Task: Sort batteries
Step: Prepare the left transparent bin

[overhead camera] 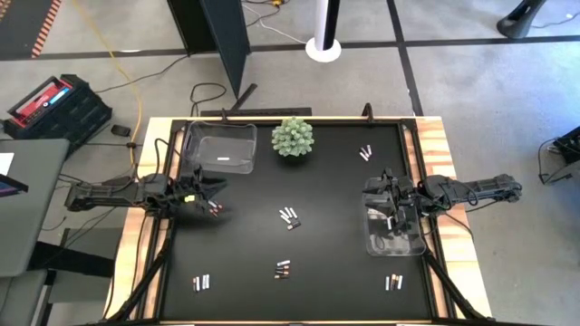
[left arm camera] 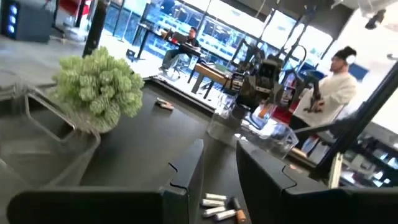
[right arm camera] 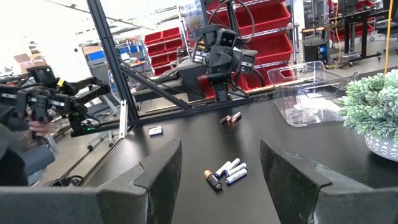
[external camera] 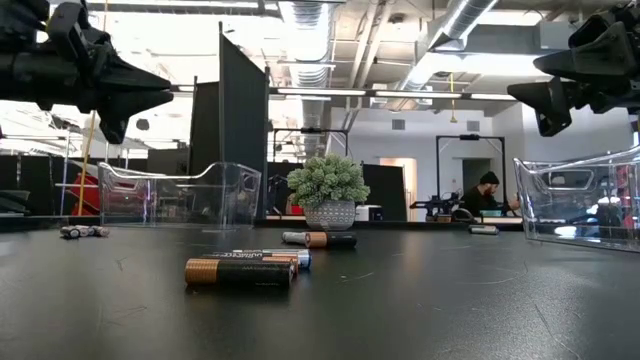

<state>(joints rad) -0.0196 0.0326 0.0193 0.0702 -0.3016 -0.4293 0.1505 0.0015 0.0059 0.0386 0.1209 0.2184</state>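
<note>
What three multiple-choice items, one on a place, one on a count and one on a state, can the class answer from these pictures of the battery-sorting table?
1. Where does the green plant stand?
A. By the table's far edge, beside the left clear bin
B. Inside the right clear bin
C. At the table's near edge

2. How many clear bins stand on the table?
A. One
B. Two
C. Four

3. How are the right tool's fingers set?
A. Shut on a battery
B. Shut on the plant
C. Apart, holding nothing

Answers:
1 A: the high view shows the plant at the far edge, next to the left bin.
2 B: one bin on each side.
3 C: the right wrist view shows a wide, empty gap between its fingers.
</note>
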